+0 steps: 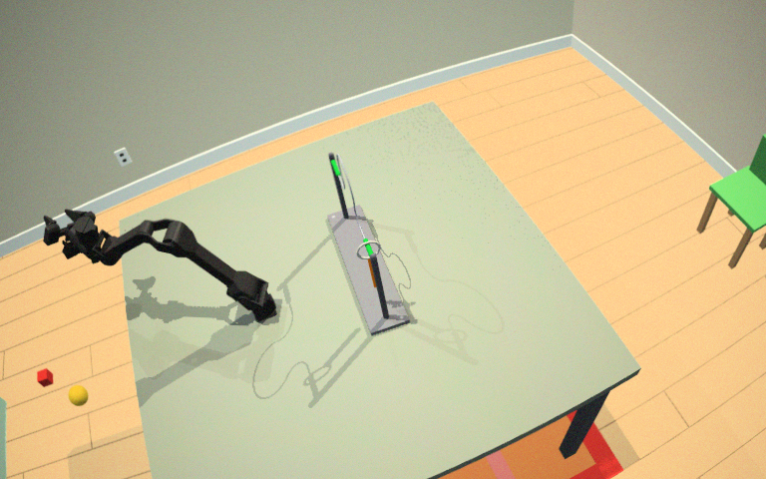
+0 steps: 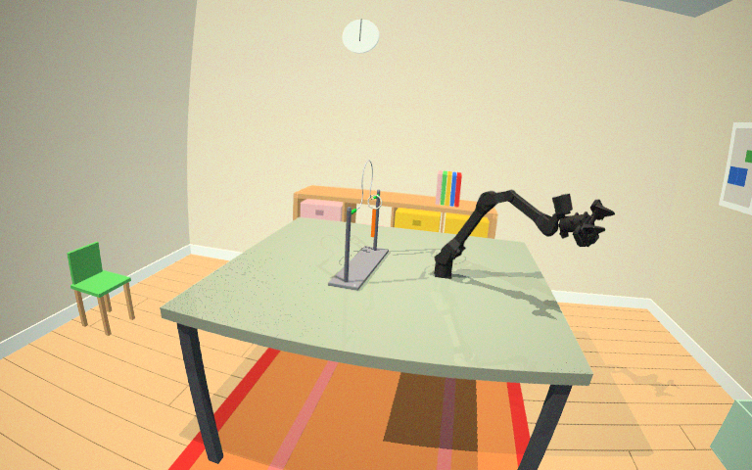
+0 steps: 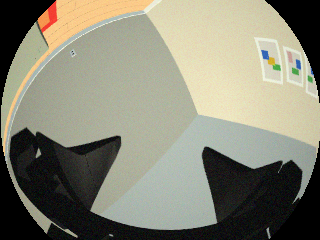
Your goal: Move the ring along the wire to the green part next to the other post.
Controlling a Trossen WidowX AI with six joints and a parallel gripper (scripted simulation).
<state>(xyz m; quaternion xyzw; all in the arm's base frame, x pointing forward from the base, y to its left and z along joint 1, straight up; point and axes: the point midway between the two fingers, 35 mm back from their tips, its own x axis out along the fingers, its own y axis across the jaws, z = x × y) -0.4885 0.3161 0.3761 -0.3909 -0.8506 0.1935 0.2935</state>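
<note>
The ring hangs around the green part beside one post. Its orange handle hangs straight down, close beside that post. The thin grey wire arches between the two green parts. The other green part sits at the top of the other post. The gripper is open and empty, far from the ring, on the opposite side of the arm's base. The ring and wire are not in the wrist view.
Both posts stand on a grey base plate on the green table. The arm's base stands beside the plate, and the arm reaches away from it, over the table edge. Walls and pictures show in the wrist view.
</note>
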